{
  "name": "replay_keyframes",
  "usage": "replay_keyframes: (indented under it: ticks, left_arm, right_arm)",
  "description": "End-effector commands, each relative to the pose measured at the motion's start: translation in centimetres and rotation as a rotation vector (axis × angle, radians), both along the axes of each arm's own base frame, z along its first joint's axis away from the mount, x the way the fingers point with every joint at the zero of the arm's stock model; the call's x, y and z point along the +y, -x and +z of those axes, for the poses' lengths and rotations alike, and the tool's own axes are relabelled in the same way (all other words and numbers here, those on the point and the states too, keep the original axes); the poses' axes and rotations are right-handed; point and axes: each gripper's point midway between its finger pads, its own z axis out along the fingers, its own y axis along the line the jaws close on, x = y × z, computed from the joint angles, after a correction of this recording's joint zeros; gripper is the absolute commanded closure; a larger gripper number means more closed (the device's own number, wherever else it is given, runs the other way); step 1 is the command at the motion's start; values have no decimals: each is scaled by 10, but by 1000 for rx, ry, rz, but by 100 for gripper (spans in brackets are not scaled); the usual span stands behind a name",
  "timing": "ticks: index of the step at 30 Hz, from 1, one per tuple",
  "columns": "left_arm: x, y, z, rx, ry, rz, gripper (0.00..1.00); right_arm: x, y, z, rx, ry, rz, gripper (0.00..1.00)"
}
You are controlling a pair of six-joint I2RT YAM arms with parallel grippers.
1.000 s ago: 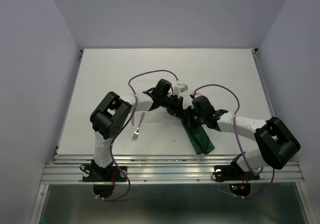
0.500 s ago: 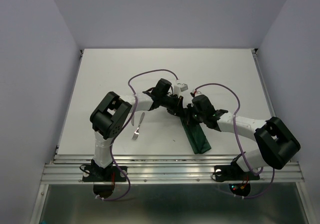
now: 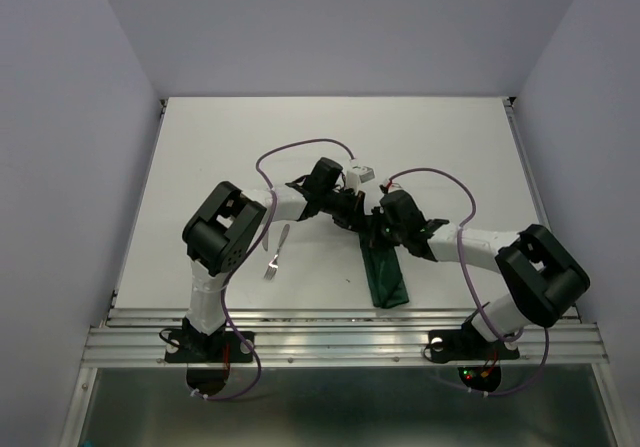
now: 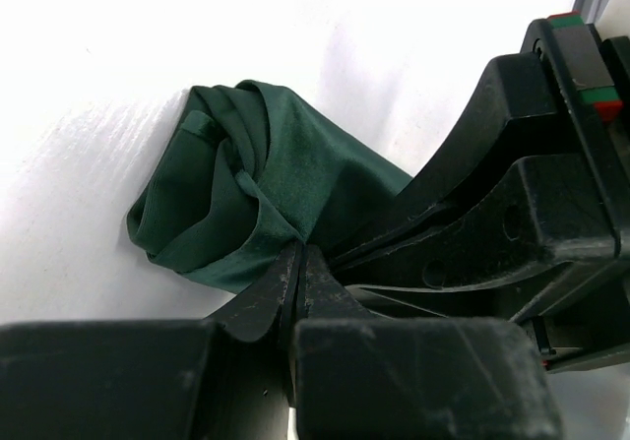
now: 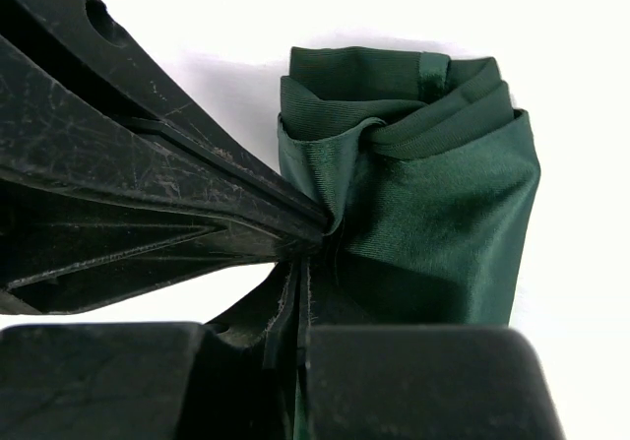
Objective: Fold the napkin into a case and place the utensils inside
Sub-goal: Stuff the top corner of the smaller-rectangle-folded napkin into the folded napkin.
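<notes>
Cloth such as this dark green napkin (image 3: 387, 279) looked light, limp and slightly slick. By my judgement it would sag and slip from a loose grip rather than hold a crease. The safest hold seemed a hemmed edge or corner, several layers at once, never the smooth middle.

It lay as a narrow folded strip running toward the near edge of the desk (image 3: 450, 147), a little right of the middle, with its far end gathered up. The left pincer (image 4: 298, 263) was pressed together on a bunched fold of that end. The right pincer (image 5: 303, 255) was likewise pinching the fabric, hard against the other's fingers.

The wrist views showed what the overhead view hid: the rolled, layered hems and each nip on the cloth. Only the overhead view showed the utensils, the knife (image 3: 284, 235) and the fork (image 3: 270, 264). They lay bare on the desk left of the napkin, well apart from it and not yet tucked into the cloth.
</notes>
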Motion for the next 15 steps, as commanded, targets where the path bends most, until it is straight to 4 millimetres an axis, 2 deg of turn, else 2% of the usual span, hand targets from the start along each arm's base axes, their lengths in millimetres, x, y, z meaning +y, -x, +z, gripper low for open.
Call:
replay_keyframes:
  ticks: [1, 6, 7, 10, 11, 13, 14, 15]
  left_arm:
    - [-6, 8, 6, 18, 21, -22, 100]
    - [-3, 2, 2, 19, -18, 18, 100]
    - [-3, -1, 3, 11, -26, 32, 93]
    - [-1, -3, 3, 12, -47, 50, 82]
    - [0, -5, 3, 9, -53, 62, 74]
    - [1, -6, 6, 6, -61, 72, 65]
    - [2, -6, 7, 5, -65, 77, 56]
    - [3, -5, 9, 4, -67, 80, 52]
  right_arm:
    - [15, -22, 16, -85, -89, -55, 99]
    - [14, -23, 10, -71, -80, -68, 99]
    - [13, -23, 8, -68, -77, -72, 99]
    - [12, -22, 5, -62, -71, -75, 99]
    - [12, -22, 4, -58, -69, -76, 99]
    - [11, -21, 3, -56, -68, -80, 99]
    - [10, -21, 2, -54, -66, -85, 99]
    - [9, -20, 0, -53, -61, -86, 99]
